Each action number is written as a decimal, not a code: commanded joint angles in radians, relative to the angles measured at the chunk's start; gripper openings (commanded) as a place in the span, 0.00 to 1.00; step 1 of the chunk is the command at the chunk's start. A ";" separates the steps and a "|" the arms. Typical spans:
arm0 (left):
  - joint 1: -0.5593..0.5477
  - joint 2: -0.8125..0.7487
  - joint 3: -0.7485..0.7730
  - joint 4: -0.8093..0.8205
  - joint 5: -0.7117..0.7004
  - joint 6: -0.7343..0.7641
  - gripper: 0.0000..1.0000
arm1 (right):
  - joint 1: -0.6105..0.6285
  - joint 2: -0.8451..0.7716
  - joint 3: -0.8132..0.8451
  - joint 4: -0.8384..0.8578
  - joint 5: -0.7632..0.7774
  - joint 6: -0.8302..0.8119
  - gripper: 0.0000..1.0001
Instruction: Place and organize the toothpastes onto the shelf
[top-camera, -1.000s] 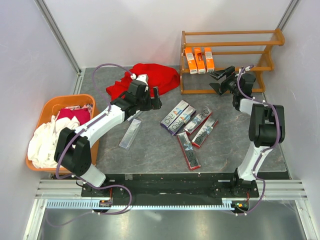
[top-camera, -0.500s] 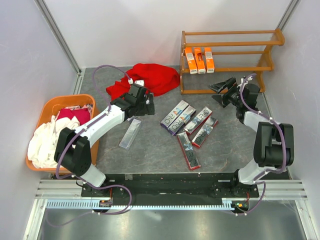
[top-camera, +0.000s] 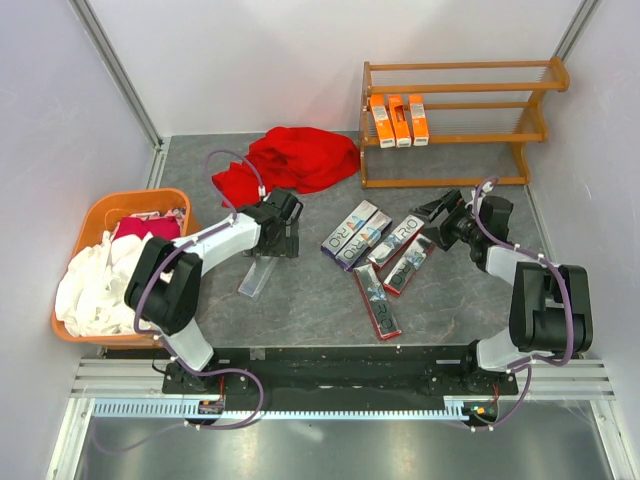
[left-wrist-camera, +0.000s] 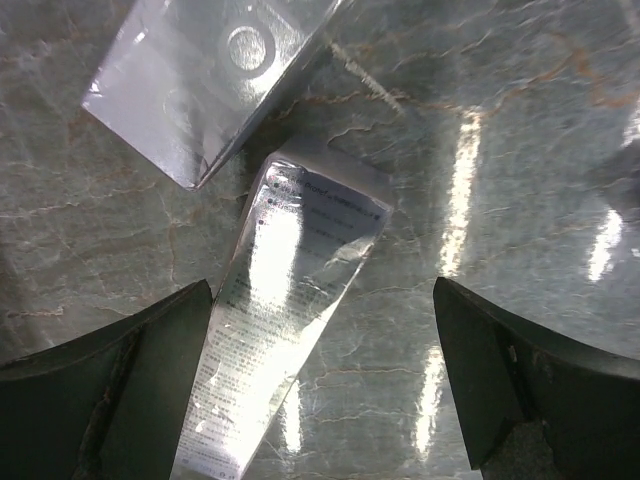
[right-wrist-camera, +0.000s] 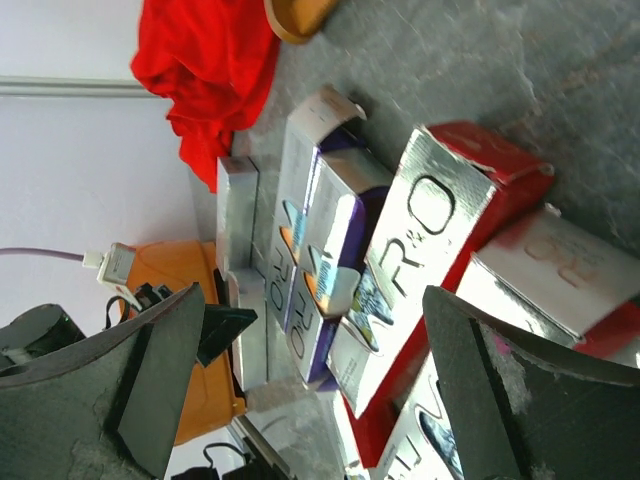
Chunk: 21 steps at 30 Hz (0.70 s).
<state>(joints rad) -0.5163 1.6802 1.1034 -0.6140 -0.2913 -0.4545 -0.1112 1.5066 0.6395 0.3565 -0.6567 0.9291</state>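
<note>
3 orange boxes (top-camera: 398, 120) sit on the shelf (top-camera: 460, 66); other toothpastes (top-camera: 380, 255) lie on table (top-camera: 300, 320) in front of it, left gripper (top-camera: 283, 240) & right gripper (top-camera: 437, 213) jaws wide apart, empty.

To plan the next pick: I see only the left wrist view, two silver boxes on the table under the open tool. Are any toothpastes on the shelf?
Observer: Yes, three orange toothpastes sit side by side at the left end of the shelf.
Operator: And the other arm?
Observer: The right tool is open at the right end of a cluster of lettered boxes.
Operator: What lies beyond the silver boxes?
Observer: A red cloth, toward the back wall.
</note>
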 joint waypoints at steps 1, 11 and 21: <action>0.002 0.041 -0.016 0.017 -0.034 0.002 1.00 | 0.008 -0.032 -0.015 0.015 -0.020 -0.039 0.98; 0.002 0.122 -0.008 0.065 -0.012 0.023 0.84 | 0.031 -0.040 -0.011 -0.014 -0.008 -0.056 0.98; 0.002 0.093 0.016 0.076 0.040 0.031 0.48 | 0.064 -0.065 0.023 -0.086 0.026 -0.104 0.98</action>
<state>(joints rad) -0.5182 1.7741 1.0981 -0.5659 -0.2794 -0.4427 -0.0662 1.4841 0.6266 0.3050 -0.6540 0.8749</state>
